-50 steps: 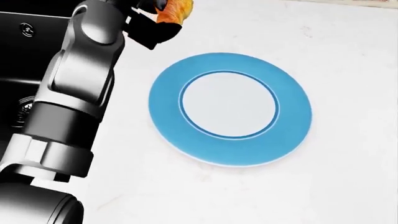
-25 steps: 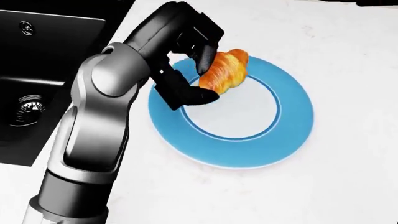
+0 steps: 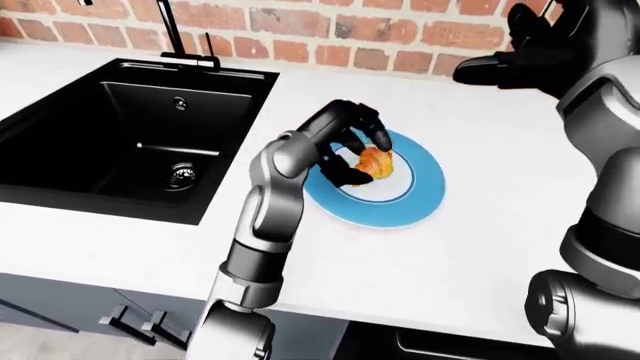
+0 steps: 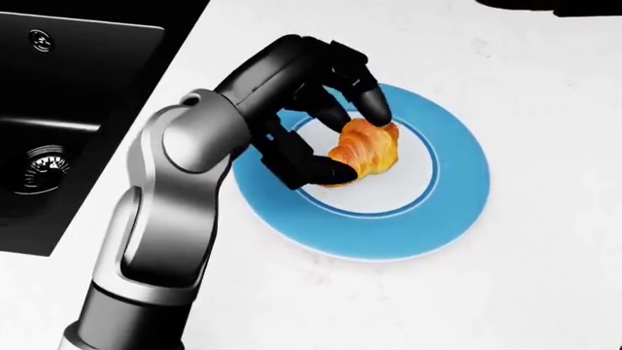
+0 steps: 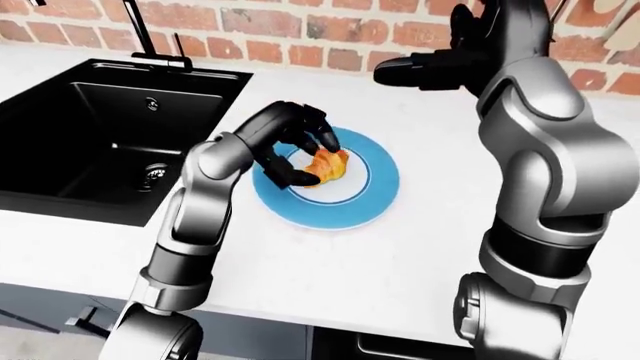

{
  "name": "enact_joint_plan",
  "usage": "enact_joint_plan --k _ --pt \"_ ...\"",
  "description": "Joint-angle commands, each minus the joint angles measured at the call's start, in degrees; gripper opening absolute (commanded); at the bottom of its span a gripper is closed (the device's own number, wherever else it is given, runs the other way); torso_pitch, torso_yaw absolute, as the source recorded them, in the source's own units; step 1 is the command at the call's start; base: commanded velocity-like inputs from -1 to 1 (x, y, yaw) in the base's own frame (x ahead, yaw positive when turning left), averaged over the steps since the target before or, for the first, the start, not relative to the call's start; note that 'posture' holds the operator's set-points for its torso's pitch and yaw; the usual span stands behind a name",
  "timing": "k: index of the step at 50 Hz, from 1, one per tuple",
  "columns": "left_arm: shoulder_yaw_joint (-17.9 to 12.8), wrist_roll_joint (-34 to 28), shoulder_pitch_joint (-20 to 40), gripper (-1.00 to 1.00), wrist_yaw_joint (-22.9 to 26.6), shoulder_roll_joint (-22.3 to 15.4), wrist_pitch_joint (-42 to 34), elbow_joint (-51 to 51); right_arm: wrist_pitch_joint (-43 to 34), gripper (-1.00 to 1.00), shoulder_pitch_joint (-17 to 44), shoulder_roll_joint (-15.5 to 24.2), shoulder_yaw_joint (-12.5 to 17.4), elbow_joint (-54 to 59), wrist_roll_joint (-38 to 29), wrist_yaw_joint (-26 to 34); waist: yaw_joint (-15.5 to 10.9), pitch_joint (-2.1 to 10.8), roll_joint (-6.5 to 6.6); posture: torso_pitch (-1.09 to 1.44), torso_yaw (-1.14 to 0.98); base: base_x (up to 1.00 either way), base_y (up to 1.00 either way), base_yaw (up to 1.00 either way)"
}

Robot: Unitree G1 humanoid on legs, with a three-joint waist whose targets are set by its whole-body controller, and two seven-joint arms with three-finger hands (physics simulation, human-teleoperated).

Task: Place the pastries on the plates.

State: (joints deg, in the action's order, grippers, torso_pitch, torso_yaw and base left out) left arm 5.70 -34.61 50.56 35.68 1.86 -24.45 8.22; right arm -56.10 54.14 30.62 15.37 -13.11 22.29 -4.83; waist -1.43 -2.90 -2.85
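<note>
Golden-brown flaky croissant [image 4: 364, 149] sits under my black three-fingered left hand [image 4: 326, 120], which I have curled over it from the left side of the head view: one finger [image 4: 370, 98] is by its top edge and the thumb [image 4: 311, 169] is by its lower left end, but the grip is open and has let go of the pastry. I see the croissant over the white centre of the round blue-rimmed plate [image 4: 457, 197], close to the centre's upper left part; whether it touches the plate surface I cannot tell. My grey left forearm [image 4: 170, 219] runs down to the bottom left of the head view. The plate lies on the white speckled countertop [image 4: 505, 306]. To the left of the plate, in the left-eye view, is the black rectangular sink basin [image 3: 120, 135] with its round metal drain [image 3: 181, 175] and a dark tap [image 3: 172, 30] at its top edge. My black right hand [image 5: 440, 64] hangs raised above the counter at the top of the right-eye view, fingers spread and holding nothing, before the red brick wall [image 3: 340, 34]
</note>
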Motion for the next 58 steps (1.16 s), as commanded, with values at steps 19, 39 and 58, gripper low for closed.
enact_joint_plan --k 19,39,58 --pt "-2.39 -0.1 3.48 0.56 4.93 -3.14 -5.0 -11.41 -0.83 1.0 3.38 4.06 2.42 -2.12 1.08 0.53 -0.09 1.62 -0.31 0.0 0.0 0.0 0.0 0.0" --pt "-10.96 4.78 6.44 1.0 12.56 -19.7 -22.12 -32.24 -7.29 1.0 -2.91 21.35 15.01 -6.79 15.45 -0.38 -0.27 0.45 -0.21 0.0 0.0 0.0 0.0 0.0" --pt "-24.55 11.5 -3.86 1.0 12.9 -38.48 -29.37 -47.7 -1.08 1.0 -34.26 46.26 46.7 -2.02 42.55 -1.66 -0.24 -0.63 -0.77 0.0 0.0 0.0 0.0 0.0"
